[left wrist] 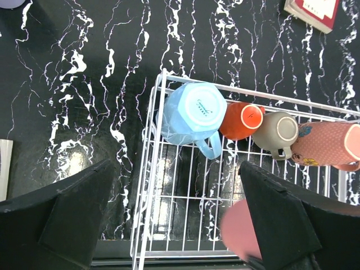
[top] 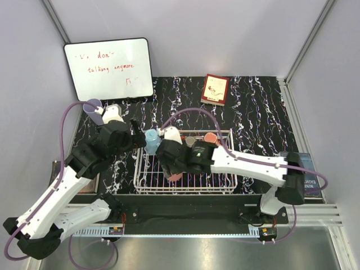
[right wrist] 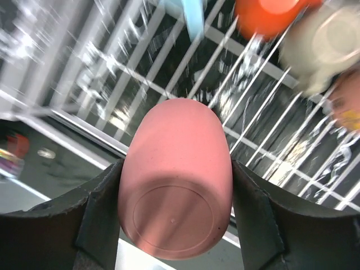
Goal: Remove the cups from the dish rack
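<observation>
The white wire dish rack (top: 185, 190) sits mid-table. Along its far side lie the light blue mug (left wrist: 190, 114), the orange-red mug (left wrist: 241, 120), the grey-olive mug (left wrist: 275, 131) and the salmon-pink mug (left wrist: 329, 143). My right gripper (right wrist: 175, 208) is shut on the pink tumbler (right wrist: 175, 180), holding it bottom up over the rack's near left part (top: 174, 176). My left gripper (left wrist: 177, 225) is open and empty above the rack's left rim (left wrist: 147, 169), near the blue mug (top: 152, 140). The lavender tumbler (top: 93, 107) stands on the table at far left.
A whiteboard (top: 108, 68) with red writing leans at the back left. A red book (top: 215, 89) lies behind the rack. Another book (top: 308, 169) lies at the right edge, under the right arm. The table's near metal edge (top: 185, 211) runs just before the rack.
</observation>
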`<state>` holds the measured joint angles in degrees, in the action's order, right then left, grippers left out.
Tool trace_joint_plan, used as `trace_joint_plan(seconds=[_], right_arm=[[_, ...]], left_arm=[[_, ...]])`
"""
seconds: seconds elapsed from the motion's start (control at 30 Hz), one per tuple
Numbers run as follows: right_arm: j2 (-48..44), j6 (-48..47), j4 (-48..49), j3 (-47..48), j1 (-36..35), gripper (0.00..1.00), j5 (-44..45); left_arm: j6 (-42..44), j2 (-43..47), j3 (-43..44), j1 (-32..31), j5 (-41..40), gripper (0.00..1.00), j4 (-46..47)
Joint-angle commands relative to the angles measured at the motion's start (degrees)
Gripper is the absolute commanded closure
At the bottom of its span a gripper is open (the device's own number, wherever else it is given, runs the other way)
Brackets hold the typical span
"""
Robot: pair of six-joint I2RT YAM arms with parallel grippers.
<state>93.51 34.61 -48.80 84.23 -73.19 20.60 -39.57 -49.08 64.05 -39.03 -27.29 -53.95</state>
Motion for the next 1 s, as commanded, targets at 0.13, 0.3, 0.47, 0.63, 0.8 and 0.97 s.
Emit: trace_joint_plan(seconds=[0.13,0.3,0.47,0.63,0.8,0.97], right_arm=[[-14.75,-1.66,-1.31,13.34,4.53,1.00,8.41],[-29.86,4.21,16.83,-2.87,19.20,1.00,-10.20],[-35.77,10.73,27.77,-12.75,32.56,1.00,-29.43],[-37.09,16.62,41.66,-19.00,35.57,1.00,-37.73],[-36.91,21.45,48.27,-22.96,38.12,1.00,-43.62],[-37.18,24.26,55.37,-26.29,38.56,1.00,-47.83]], left_arm=[[-0.24,-2.08,2.83,-0.17,3.11,0.01,5.68],[-0.42,5.29,-3.66,-0.17,13.92,0.01,18.95],[-2.61,8.91,-8.14,-0.17,22.77,0.08,33.45],[-7.09,9.53,-12.36,-0.17,31.06,0.31,48.22],[-12.54,8.39,-17.29,-0.17,38.09,0.46,60.26],[-16.40,6.20,-19.22,-0.17,43.10,0.46,68.09]])
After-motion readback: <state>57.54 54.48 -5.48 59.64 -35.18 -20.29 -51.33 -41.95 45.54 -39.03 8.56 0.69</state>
